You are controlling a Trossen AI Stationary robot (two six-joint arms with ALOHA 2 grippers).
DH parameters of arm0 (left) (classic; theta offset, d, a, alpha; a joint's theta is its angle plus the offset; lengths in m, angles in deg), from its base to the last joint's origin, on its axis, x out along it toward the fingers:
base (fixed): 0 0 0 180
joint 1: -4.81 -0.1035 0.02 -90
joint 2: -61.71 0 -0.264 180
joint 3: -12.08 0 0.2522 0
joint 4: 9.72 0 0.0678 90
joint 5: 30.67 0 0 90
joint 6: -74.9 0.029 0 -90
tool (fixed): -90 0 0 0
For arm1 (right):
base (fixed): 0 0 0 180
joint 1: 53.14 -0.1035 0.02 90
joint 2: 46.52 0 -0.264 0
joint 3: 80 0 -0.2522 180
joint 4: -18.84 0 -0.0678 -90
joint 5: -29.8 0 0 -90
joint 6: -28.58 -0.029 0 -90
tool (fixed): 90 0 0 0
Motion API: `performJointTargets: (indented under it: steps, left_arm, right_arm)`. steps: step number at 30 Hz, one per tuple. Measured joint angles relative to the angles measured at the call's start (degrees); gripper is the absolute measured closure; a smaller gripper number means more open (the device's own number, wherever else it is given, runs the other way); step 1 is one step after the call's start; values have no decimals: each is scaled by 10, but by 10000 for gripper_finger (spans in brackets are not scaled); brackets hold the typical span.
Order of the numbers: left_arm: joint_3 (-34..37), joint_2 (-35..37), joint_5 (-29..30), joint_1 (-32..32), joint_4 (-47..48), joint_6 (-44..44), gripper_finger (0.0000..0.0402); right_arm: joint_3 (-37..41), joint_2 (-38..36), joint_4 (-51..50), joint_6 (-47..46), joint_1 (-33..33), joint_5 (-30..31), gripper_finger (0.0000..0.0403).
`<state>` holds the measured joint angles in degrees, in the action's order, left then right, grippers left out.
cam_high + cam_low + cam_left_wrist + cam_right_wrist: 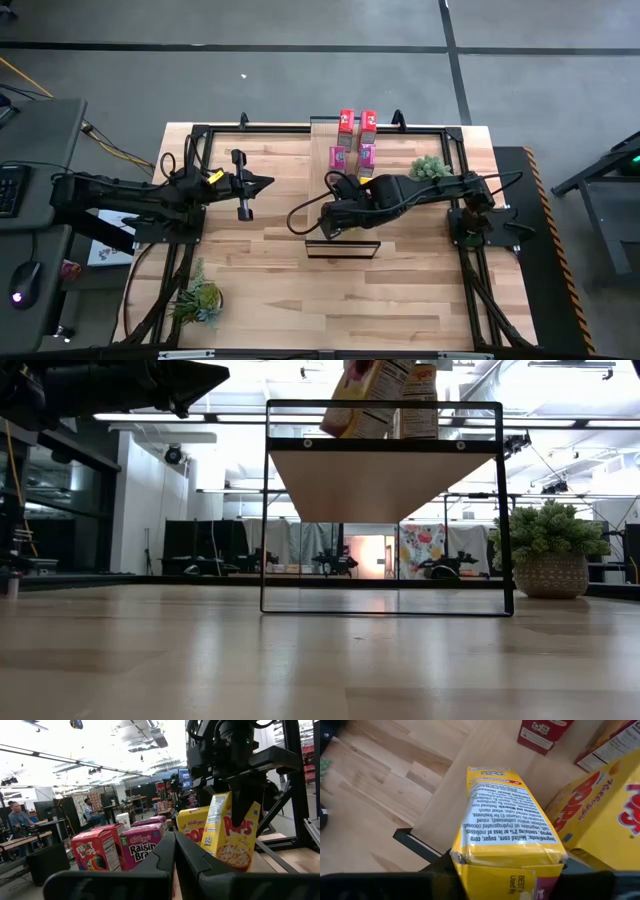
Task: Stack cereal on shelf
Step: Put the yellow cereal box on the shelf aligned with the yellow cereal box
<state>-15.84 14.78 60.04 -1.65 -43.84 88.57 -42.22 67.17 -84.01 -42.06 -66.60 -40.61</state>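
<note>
The shelf (345,247) is a pale plank in a dark frame, running from the table's middle to its far edge. Two red boxes (357,122) stand on its far end, and two pink boxes (353,156) stand nearer. One yellow box (192,824) stands beside a second yellow box (231,837), which is tilted. My right gripper (336,217) is over the shelf's near part, part open around the tilted box. My left gripper (262,183) hangs shut above the table, left of the shelf. My right gripper has the tilted yellow box's upper end (507,852) between the two fingers (245,805), not yet pinched; they come from above and point down. The box leans below the gripper, low over the shelf top (385,445). I cannot tell whether its lower edge touches the plank.
A potted green plant (430,167) stands right of the shelf under the right arm. Another plant (198,298) lies near the table's near left corner. Bare wood spreads between the left gripper and the shelf. People sit in the room beyond the table.
</note>
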Motion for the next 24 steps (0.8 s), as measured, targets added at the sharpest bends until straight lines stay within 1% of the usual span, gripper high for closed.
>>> performJointTargets:
  steps: [2,4,11,15,18,24]
  left_arm:
    - [0,0,0,0,0,0,401]
    - [0,0,0,0,0,0,401]
    - [0,0,0,0,0,0,401]
    - [0,0,0,0,0,0,401]
    - [0,0,0,0,0,-1,401]
    - [0,0,0,0,0,0,401]
  right_arm:
    - [0,0,-1,2,0,5,270]
    - [0,0,-1,6,0,5,255]
    - [0,0,-1,6,0,6,167]
    - [0,0,-1,6,1,15,132]
    - [0,0,0,18,5,18,121]
    - [0,0,11,38,12,31,119]
